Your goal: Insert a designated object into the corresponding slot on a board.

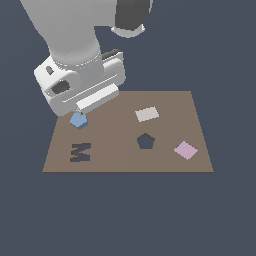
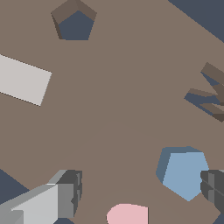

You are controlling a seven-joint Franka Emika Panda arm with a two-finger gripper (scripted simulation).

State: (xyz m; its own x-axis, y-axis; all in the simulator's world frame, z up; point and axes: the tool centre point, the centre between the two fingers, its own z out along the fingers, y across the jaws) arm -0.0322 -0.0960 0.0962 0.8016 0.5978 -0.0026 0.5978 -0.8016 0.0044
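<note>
Blue pentagon on brown board, at ten o'clock from the dark pentagon slot, well apart. Just above: gripper, fingers spread wide, pinching nothing. Pink heart close by.

Board lies flat on the floor. Pentagon block sits on the board toward the exterior view's left, far side, under the gripper. M-shaped recess is nearer the camera than the block. Pentagon slot is mid-board. Rectangular tile is behind the slot; diamond tile is right of it. Heart seems just beside the block, partly cut off.
</note>
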